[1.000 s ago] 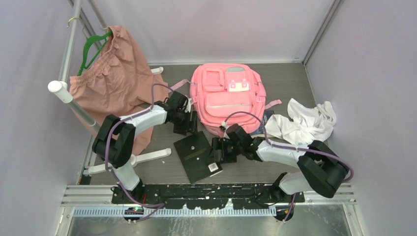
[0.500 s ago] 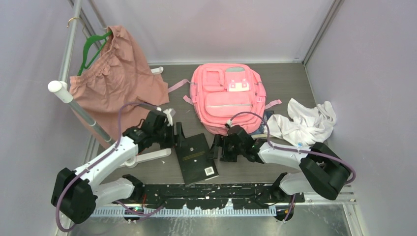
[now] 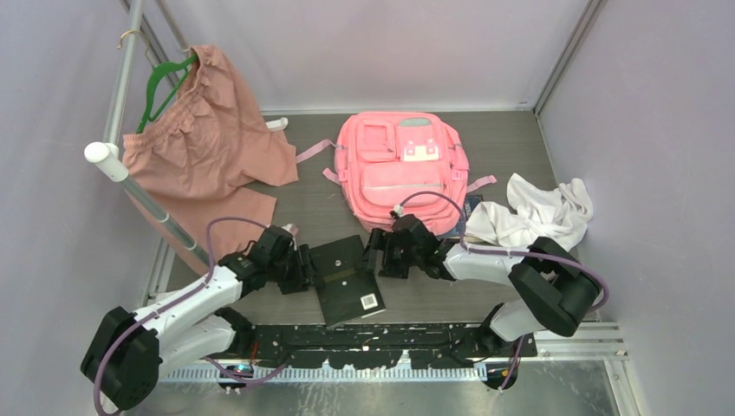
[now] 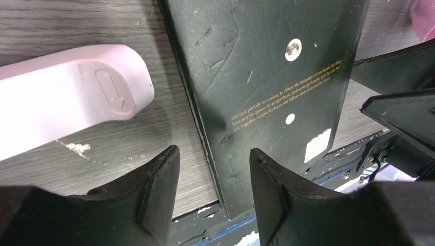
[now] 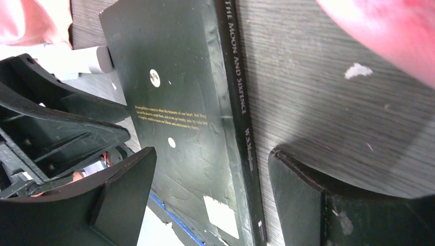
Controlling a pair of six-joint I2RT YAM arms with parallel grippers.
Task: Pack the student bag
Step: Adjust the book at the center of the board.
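Observation:
The student bag (image 3: 400,169), a bright pink backpack, lies flat at the back centre of the table with its front pockets up. Its blurred pink edge shows in the right wrist view (image 5: 395,36). A black book (image 3: 347,279) lies flat in front of it, also seen in the left wrist view (image 4: 267,77) and the right wrist view (image 5: 179,102). My left gripper (image 3: 306,266) (image 4: 213,192) is open, its jaws straddling the book's left edge. My right gripper (image 3: 374,253) (image 5: 210,189) is open, its jaws straddling the book's spine.
A dusty-pink garment (image 3: 204,143) hangs on a green hanger from a rack at the left. The rack's white foot (image 4: 66,102) lies beside the book. A white cloth (image 3: 537,217) is crumpled at the right. A dark item (image 3: 472,208) pokes out beside the bag.
My left arm swung from beside the bag down to the book's left edge. The book slid and turned a little. My right gripper moved up along the book's right side.

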